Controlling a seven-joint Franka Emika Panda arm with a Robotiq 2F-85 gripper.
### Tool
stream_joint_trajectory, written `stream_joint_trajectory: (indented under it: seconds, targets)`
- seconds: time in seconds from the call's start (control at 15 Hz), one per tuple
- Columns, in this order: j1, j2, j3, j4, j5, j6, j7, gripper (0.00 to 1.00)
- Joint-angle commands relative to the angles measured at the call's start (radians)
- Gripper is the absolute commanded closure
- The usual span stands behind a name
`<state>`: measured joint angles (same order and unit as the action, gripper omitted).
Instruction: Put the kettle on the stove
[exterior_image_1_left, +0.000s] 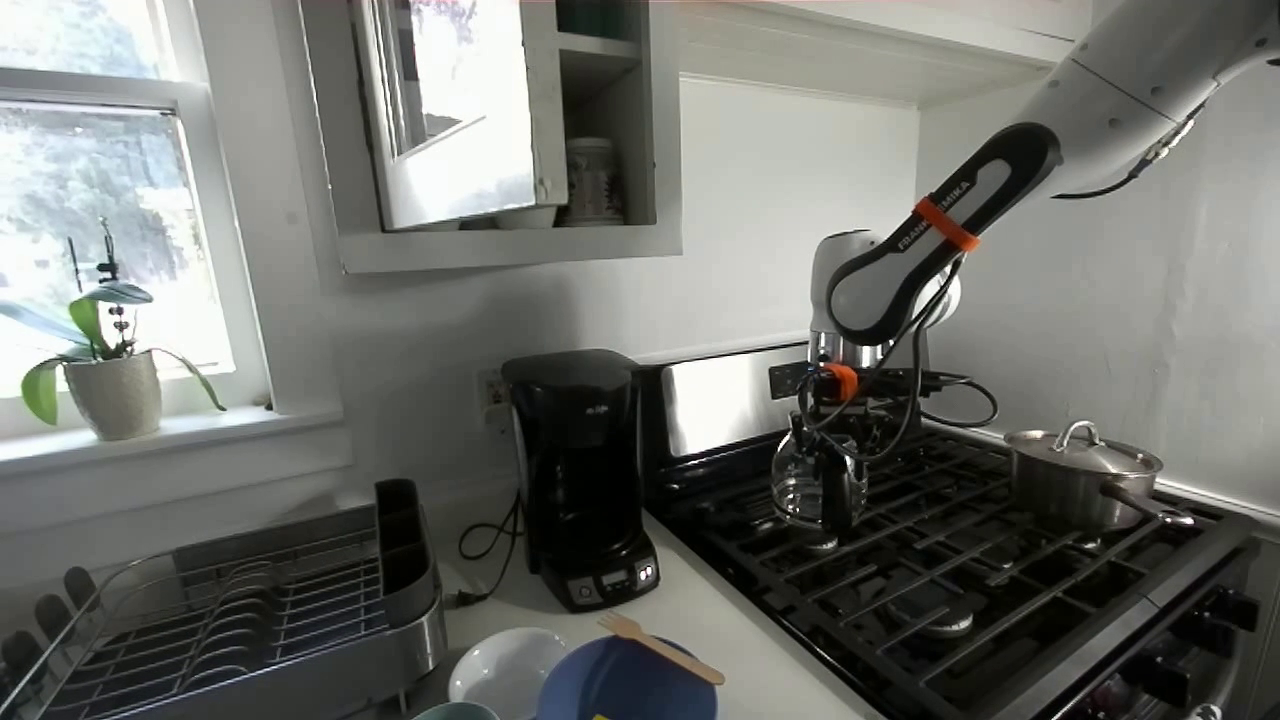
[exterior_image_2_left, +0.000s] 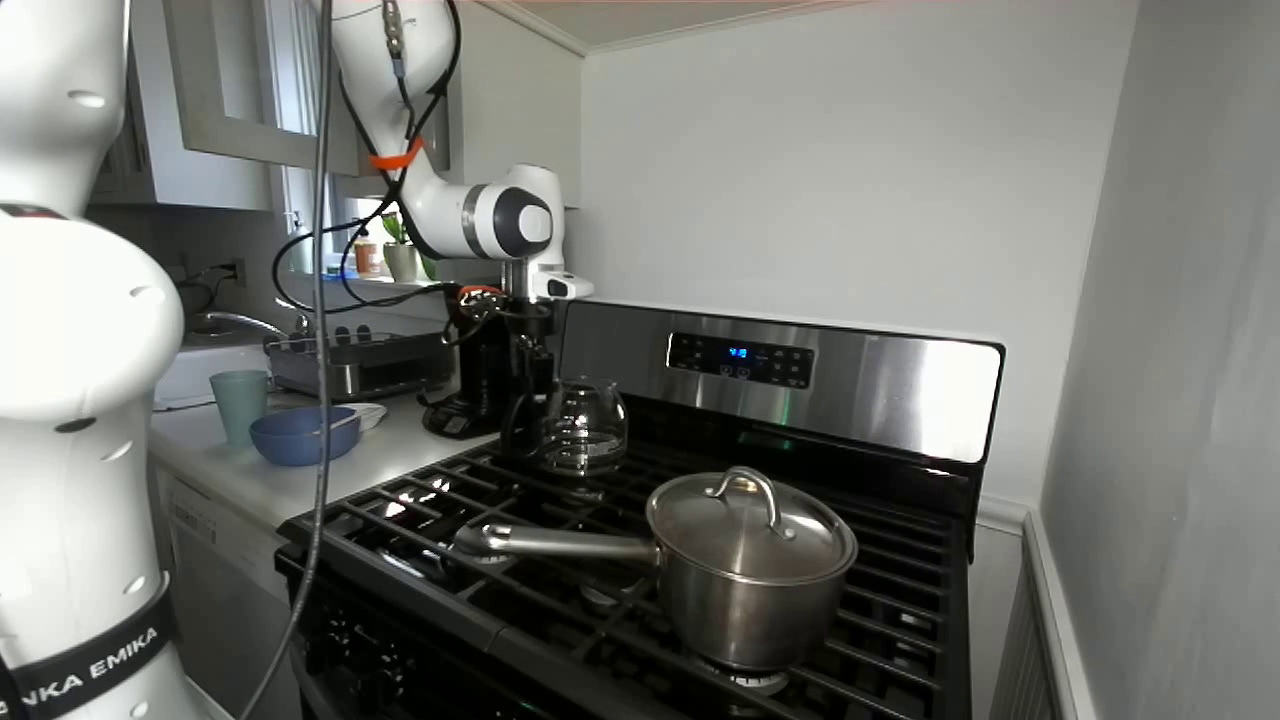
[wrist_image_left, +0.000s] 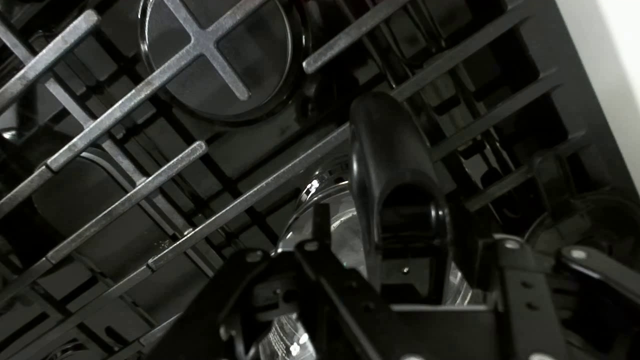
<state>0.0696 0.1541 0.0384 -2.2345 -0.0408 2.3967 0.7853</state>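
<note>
The clear glass kettle (exterior_image_1_left: 795, 487) is upright at the back of the stove, on the side near the coffee maker; it also shows in an exterior view (exterior_image_2_left: 585, 432). Its base appears to rest on the black grates of the stove (exterior_image_1_left: 930, 560). The kettle's black handle (wrist_image_left: 387, 150) points towards the front. My gripper (wrist_image_left: 400, 230) is over the kettle with its fingers on either side of the handle. A gap shows between the left finger and the handle, so the gripper looks open. The kettle's glass (wrist_image_left: 340, 220) is partly hidden behind the fingers and handle.
A lidded steel pot (exterior_image_2_left: 755, 570) stands on the grates, its handle pointing frontwards. A black coffee maker (exterior_image_1_left: 580, 470) stands on the counter beside the stove. A blue bowl (exterior_image_1_left: 625, 680) with a wooden fork (exterior_image_1_left: 660, 648) and a dish rack (exterior_image_1_left: 250, 610) are also on the counter.
</note>
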Motion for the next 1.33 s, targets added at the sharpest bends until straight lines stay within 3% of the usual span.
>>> stream_joint_trajectory:
  seconds: [0.0,0.13,0.4,0.73,1.27]
  targets:
    - [0.014,-0.019,-0.010,0.000,0.008,-0.046,0.021,0.08]
    - [0.015,-0.034,-0.007,0.001,0.015,-0.072,0.020,0.00]
    - [0.023,-0.103,-0.001,-0.002,-0.016,-0.158,0.053,0.00]
    - [0.021,-0.276,0.030,-0.033,-0.009,-0.244,-0.004,0.00]
    - [0.015,-0.637,0.051,-0.100,-0.005,-0.515,-0.465,0.00]
